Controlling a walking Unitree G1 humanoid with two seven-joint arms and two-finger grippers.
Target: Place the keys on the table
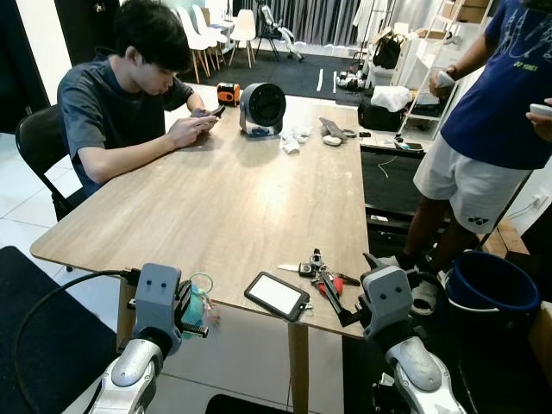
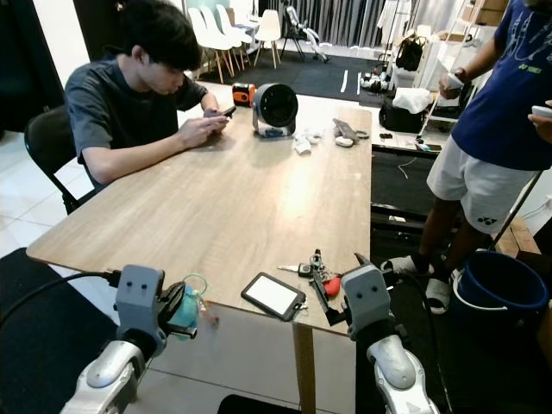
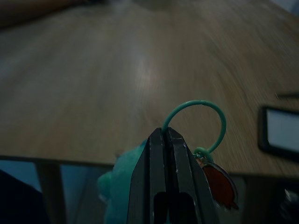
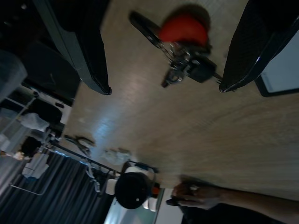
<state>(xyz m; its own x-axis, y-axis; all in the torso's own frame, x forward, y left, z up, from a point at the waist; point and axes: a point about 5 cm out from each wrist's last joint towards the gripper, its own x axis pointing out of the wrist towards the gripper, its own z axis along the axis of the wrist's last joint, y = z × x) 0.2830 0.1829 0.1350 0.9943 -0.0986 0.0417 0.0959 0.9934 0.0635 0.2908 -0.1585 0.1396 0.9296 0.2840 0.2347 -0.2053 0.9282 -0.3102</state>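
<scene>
The right gripper (image 4: 159,56), fingers spread wide, hovers over the red-tagged metal keys (image 1: 321,274) on the wooden table (image 1: 216,198). At the table's near edge, the left gripper (image 3: 169,140) pinches a teal ring keychain (image 3: 205,121).

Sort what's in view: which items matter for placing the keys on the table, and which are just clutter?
Job:
left gripper, shut on teal keychain
right gripper, open beside key bunch
table

Lying about:
tablet
fan
orange tape measure
blue bucket
seated person's phone
</scene>
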